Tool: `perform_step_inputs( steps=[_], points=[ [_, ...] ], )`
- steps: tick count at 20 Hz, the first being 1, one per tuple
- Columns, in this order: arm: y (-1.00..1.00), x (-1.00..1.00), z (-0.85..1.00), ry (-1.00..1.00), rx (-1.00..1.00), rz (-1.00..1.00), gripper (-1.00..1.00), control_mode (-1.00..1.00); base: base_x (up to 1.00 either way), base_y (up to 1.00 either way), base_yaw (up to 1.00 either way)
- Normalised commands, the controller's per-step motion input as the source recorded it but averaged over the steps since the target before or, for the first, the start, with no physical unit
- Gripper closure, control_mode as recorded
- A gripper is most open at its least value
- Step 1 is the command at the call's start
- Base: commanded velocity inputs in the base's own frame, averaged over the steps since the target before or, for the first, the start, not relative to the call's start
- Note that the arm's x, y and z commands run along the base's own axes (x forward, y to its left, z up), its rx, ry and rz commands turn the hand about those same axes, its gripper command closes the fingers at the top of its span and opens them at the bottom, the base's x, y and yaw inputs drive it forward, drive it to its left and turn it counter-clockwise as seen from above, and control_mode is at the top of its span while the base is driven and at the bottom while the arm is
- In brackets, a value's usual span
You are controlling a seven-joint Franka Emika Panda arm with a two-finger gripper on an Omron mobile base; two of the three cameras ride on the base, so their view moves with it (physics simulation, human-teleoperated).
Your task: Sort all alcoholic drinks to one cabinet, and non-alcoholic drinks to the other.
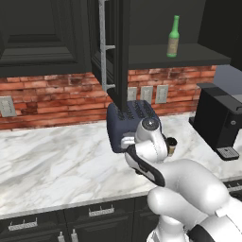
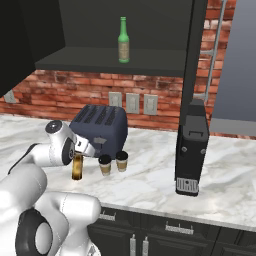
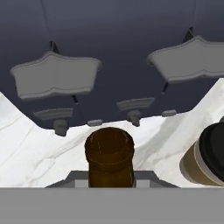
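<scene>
The gripper (image 2: 79, 156) had closed on the neck of the amber bottle (image 2: 77, 168), apparently standing on the counter (image 2: 150, 185) before the toaster (image 2: 100, 125), cups (image 2: 121, 161) just beside; next it needed lifting toward the green bottle (image 2: 123, 41) overhead.

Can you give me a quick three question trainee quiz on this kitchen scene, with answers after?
1. True or false: the green bottle stands on the open cabinet's shelf.
2. What is the gripper shut on?
3. How many coffee cups stand on the counter by the toaster: A one, B two, C three?
Key: 1 true. 2 the amber bottle. 3 B.
</scene>
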Motion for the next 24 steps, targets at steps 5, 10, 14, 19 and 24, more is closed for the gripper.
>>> perform_step_inputs(
  steps=[5, 10, 14, 19, 24],
  points=[
    [0.0, -0.21, 0.13, -0.13, 0.0, 0.04, 1.0, -1.0, 0.0, 0.0, 0.0],
    [-0.02, -0.35, 0.46, -0.15, 0.0, 0.08, 1.0, -1.0, 0.0, 0.0, 0.0],
    [0.0, -0.27, 0.59, -0.02, 0.0, 0.08, 1.0, -1.0, 0.0, 0.0, 0.0],
    [-0.01, -0.29, 0.59, -0.05, 0.0, 0.12, 1.0, -1.0, 0.0, 0.0, 0.0],
    [0.0, -0.24, 0.56, -0.11, -0.01, 0.13, 1.0, -1.0, 0.0, 0.0, 0.0]
  ],
)
